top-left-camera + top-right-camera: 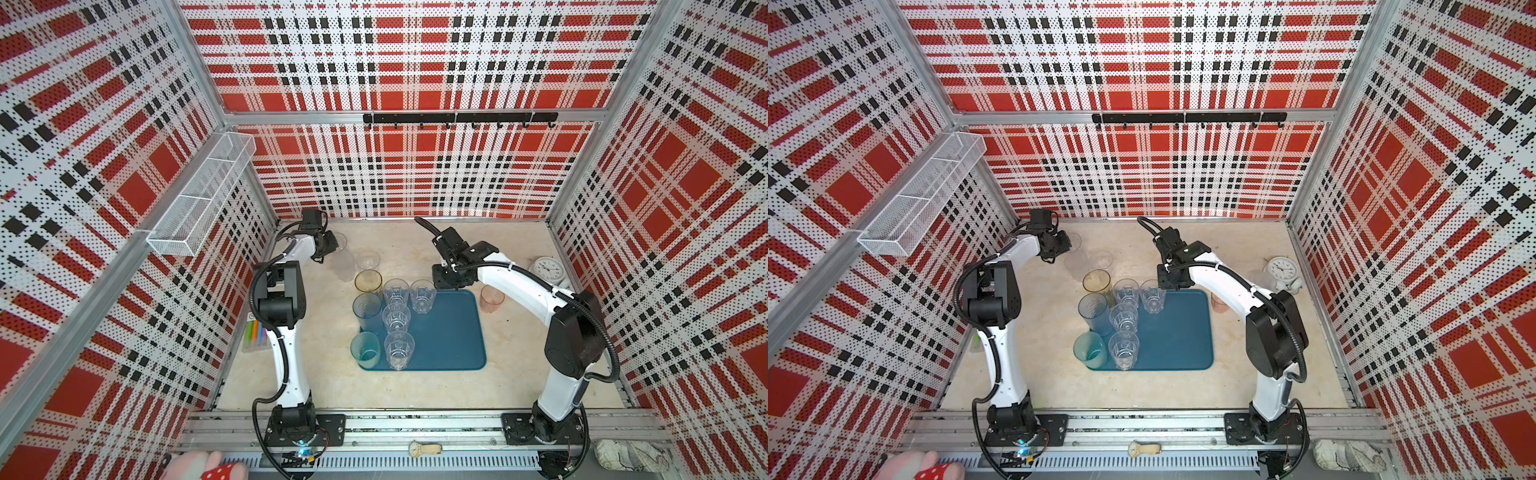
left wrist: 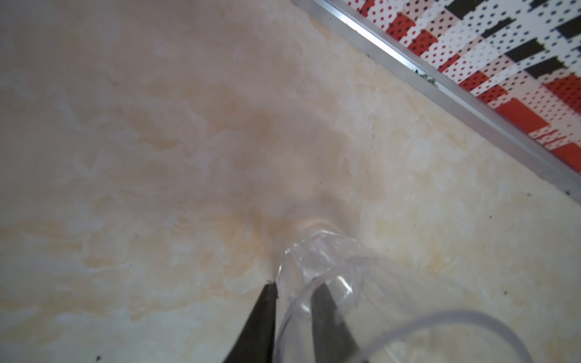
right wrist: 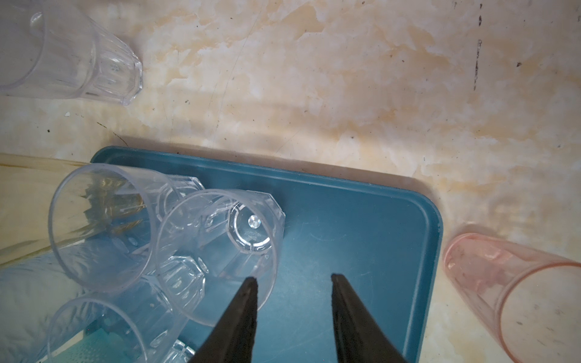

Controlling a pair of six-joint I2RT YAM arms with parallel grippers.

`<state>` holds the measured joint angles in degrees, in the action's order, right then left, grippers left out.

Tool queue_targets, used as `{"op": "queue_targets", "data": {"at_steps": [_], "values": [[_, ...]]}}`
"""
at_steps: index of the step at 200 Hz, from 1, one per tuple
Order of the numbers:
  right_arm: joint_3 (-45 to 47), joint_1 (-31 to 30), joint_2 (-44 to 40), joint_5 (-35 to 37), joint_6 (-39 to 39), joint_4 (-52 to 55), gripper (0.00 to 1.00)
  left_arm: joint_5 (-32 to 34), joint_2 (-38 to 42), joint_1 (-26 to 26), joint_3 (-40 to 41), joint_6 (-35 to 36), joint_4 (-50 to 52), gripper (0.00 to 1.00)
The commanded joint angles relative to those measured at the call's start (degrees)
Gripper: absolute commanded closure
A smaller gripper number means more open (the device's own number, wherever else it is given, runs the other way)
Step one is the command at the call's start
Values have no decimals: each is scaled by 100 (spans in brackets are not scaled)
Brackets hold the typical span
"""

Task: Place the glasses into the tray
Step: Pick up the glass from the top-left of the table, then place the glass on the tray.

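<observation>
No legible text. Embossed mark on clear glass base [image 3: 251, 234]: blurred. Numerals on clock dial [image 1: 547, 268]: too small.

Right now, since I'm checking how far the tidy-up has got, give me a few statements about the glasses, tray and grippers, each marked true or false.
1. The pink glass stands in the tray. False: it stands on the table beside the tray.
2. The left gripper has its jaws closed on the wall of a clear glass. True.
3. The right gripper carries a glass. False: its jaws are open and empty above the tray.
4. Several faceted glasses stand upright in the tray. True.
5. The white clock sits in the tray. False: it is on the table, apart from the tray.
</observation>
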<state>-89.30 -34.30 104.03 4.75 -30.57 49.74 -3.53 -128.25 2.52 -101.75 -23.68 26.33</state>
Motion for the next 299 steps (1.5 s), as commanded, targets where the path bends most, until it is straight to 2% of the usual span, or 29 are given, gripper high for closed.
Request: {"op": "queue_targets", "data": {"at_steps": [1, 71, 183, 236, 238, 271, 299], "values": [[55, 36, -199, 36, -28, -34, 57, 46, 44, -3, -47, 46, 65, 87], [-44, 37, -179, 100, 15, 27, 57, -45, 537, 90, -271, 13, 202, 100], [-107, 123, -361, 6, -72, -33, 57, -16, 1627, -268, -911, 110, 698, 100], [134, 830, -986, -393, -397, -280, 57, -82, 2369, -1620, -1063, 68, 1070, 100], [143, 864, -1011, -400, -397, -280, 57, -88, 2397, -1803, -1054, 55, 1070, 100], [467, 1602, -1522, -320, -494, -289, 57, -102, 2895, -2958, -460, -31, 1115, 100], [729, 2155, -1874, -216, -503, -250, 57, -54, 3361, -3888, 397, -149, 1118, 100]]}}
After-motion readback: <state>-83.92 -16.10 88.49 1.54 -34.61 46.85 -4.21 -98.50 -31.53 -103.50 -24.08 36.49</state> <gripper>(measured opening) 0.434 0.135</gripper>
